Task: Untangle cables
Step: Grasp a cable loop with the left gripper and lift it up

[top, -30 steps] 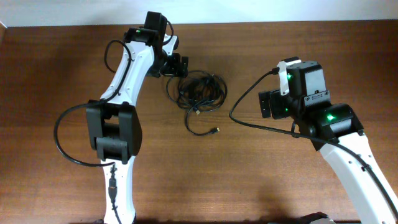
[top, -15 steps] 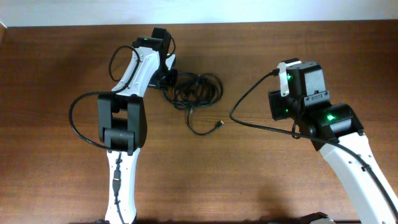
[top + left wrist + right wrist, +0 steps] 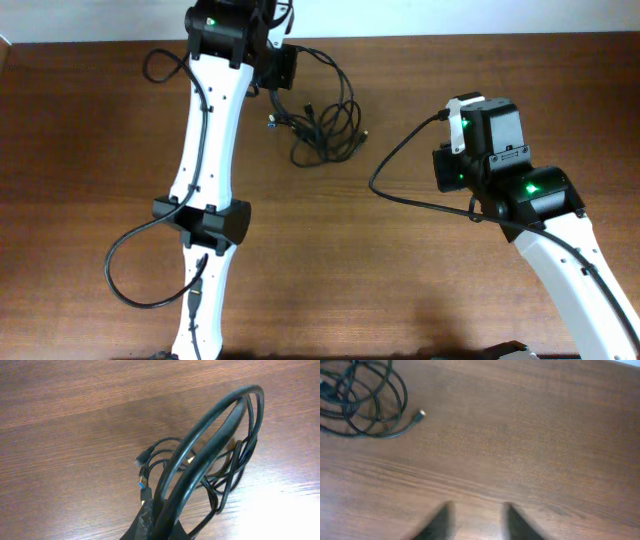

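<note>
The cables [image 3: 325, 125] are a bundle of thin black cords near the table's far edge. My left gripper [image 3: 283, 72] is shut on some of their loops. In the left wrist view those cables [image 3: 212, 445] rise out of the left gripper [image 3: 160, 520] in a tall arc, and a blue-tipped plug [image 3: 142, 483] hangs over the wood. My right gripper [image 3: 441, 165] hovers to the right of the bundle, apart from it. In the right wrist view it [image 3: 479, 521] stands open with bare wood between the fingers, and the cables [image 3: 365, 405] lie far left with a gold plug [image 3: 421, 412].
The brown wooden table [image 3: 400, 280] fills the view, with its far edge [image 3: 450, 36] against a white wall. A thicker black cable [image 3: 400, 185] loops from the right arm's wrist. Another [image 3: 120, 280] hangs by the left arm's base.
My left gripper has shut on the cables and risen almost straight up, pulling the bundle up. My right gripper's jaws have narrowed; that arm stayed in place.
</note>
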`<state>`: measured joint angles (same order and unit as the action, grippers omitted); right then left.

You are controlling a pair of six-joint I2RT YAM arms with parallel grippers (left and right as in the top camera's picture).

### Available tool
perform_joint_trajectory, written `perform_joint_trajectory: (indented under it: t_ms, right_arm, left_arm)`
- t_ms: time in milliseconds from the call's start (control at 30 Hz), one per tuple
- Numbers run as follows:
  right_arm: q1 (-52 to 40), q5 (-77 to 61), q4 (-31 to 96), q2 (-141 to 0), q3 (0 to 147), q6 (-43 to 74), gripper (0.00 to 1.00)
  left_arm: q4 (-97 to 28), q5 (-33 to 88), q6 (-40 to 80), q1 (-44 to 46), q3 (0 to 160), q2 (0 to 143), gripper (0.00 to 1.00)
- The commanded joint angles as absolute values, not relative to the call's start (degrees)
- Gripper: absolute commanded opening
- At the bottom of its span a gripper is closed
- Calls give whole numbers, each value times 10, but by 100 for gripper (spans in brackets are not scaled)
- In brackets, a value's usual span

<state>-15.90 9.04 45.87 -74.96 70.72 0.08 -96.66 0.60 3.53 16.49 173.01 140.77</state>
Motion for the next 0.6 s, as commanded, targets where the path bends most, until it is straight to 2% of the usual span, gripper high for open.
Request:
perform_joint_trajectory:
  t_ms: [0,100,333,433,567]
  right_arm:
    - [-161,95,438,-748,717,2,93]
    - [-161,61,387,-747,717,2,97]
    - [-161,44,366,-747,717,2,98]
    - [-168,-22,336,-748,717,2,98]
    - [-223,-39,264,-761,717,2,99]
  left_arm:
    - [-967,12,50,175,1739,1361,0]
    - [-967,-4,56,174,1739,1315,0]
    - [-967,-5,69,175,1739,1126,0]
    - [-967,-20,69,175,1739,1087,0]
    - [-967,-34,69,175,1735,1079,0]
